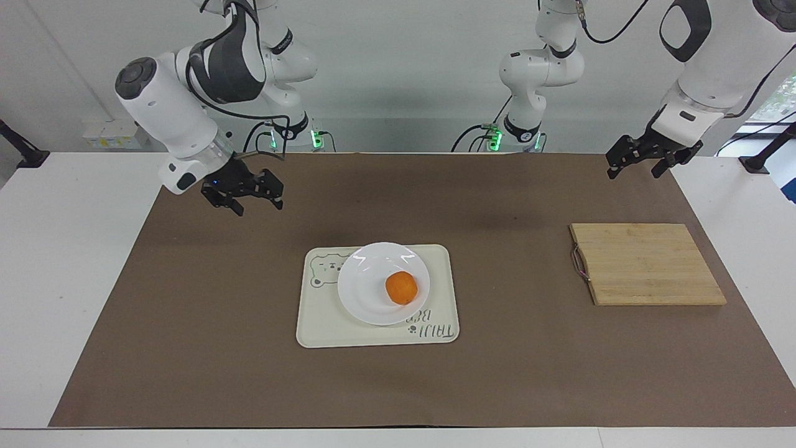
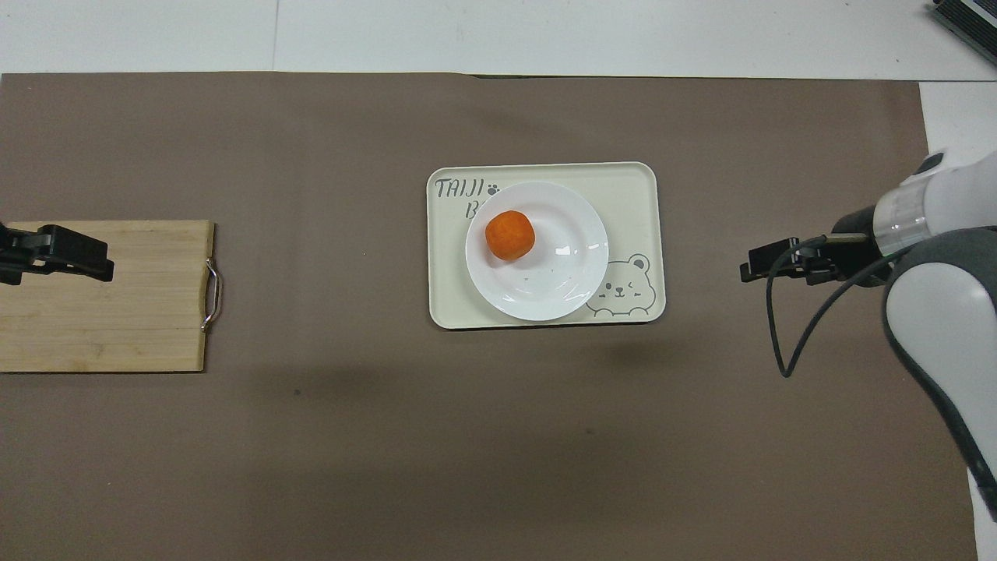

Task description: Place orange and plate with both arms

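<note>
The white plate rests on a cream tray in the middle of the brown mat. The orange sits in the plate, off centre toward the left arm's end. My right gripper hangs open and empty, raised over the bare mat toward the right arm's end, well apart from the tray. At the other end of the table my left gripper waits, open and empty, raised by the wooden board.
A bamboo cutting board with a metal handle lies toward the left arm's end. The brown mat covers most of the white table. The tray has a bear drawing and lettering on it.
</note>
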Motion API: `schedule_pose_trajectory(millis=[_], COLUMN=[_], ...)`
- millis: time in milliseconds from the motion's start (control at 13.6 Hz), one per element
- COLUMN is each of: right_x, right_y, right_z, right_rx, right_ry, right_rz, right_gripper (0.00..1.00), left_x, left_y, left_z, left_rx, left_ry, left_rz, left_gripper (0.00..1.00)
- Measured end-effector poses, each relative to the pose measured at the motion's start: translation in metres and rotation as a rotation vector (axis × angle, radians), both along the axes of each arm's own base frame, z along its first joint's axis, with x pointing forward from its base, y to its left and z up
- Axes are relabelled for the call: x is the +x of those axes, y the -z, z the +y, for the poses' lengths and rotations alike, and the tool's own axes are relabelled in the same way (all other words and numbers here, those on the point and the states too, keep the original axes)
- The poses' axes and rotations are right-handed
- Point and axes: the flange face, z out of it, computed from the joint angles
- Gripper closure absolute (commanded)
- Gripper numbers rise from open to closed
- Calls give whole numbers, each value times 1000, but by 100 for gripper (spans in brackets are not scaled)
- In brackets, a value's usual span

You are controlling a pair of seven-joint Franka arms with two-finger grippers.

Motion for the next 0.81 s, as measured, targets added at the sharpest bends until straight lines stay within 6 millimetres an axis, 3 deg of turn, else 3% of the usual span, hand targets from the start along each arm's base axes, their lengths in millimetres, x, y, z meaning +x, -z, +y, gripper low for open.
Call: schedule_pose_trajectory(millis=[220, 514, 807], right_x=[-20, -31, -37], right_y=[-23, -58, -124], right_z=[-25, -59, -65], right_rx=[-78, -134, -149], right_ry=[16, 59, 67], right_rz=[24, -24, -88], right_gripper=[0, 0, 0], left_x=[0, 0, 0], left_y=[0, 0, 0], left_z=[0, 0, 0], left_rx=[0, 0, 0], left_ry=[0, 0, 0], left_rz=[0, 0, 0], left_gripper=[0, 0, 0])
